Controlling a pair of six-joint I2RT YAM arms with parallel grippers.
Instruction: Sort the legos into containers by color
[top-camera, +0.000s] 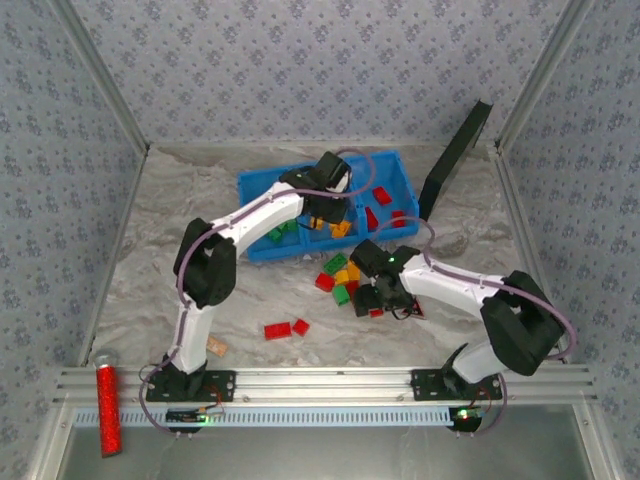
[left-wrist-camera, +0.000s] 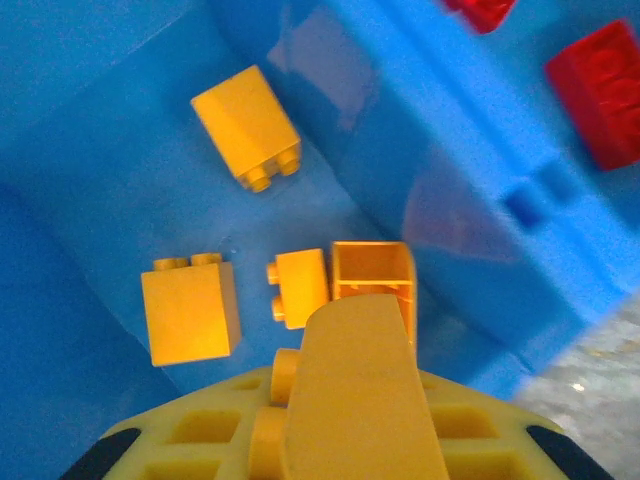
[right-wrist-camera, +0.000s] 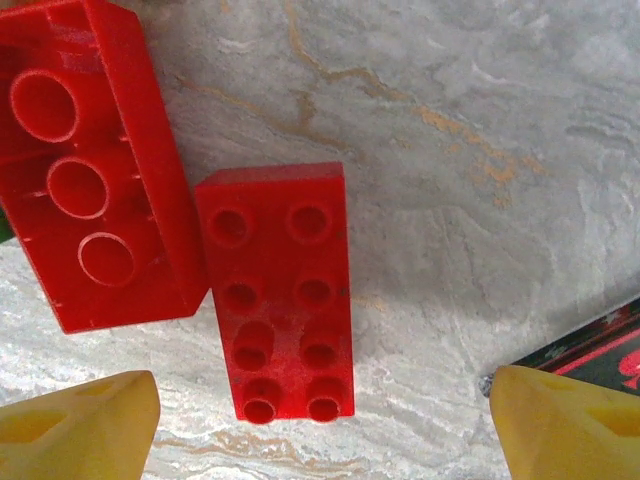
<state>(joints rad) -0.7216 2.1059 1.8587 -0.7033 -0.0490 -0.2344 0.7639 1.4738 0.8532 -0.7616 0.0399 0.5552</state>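
The blue bin (top-camera: 262, 183) stands at the back middle, its containers holding green, orange-yellow and red legos from left to right. My left gripper (top-camera: 326, 192) hangs over the middle container (left-wrist-camera: 120, 120), where several orange-yellow legos (left-wrist-camera: 247, 124) lie. That left gripper (left-wrist-camera: 340, 325) is shut on an orange-yellow lego (left-wrist-camera: 272, 372) whose studs stick out beside the finger. Low over the table, my right gripper (top-camera: 370, 296) is open. Between the right gripper's (right-wrist-camera: 320, 430) fingertips (right-wrist-camera: 85, 420) lies a red studded lego (right-wrist-camera: 275, 290), untouched, with a second red lego (right-wrist-camera: 95, 170) upside down to its left.
A mixed pile of legos (top-camera: 341, 274) lies in front of the bin, and two red ones (top-camera: 278, 329) sit nearer the left arm. A black triangle with a red mark (right-wrist-camera: 590, 345) lies by the right fingertip. A black panel (top-camera: 455, 160) leans at the back right. A red glittery cylinder (top-camera: 107, 405) rests on the front rail.
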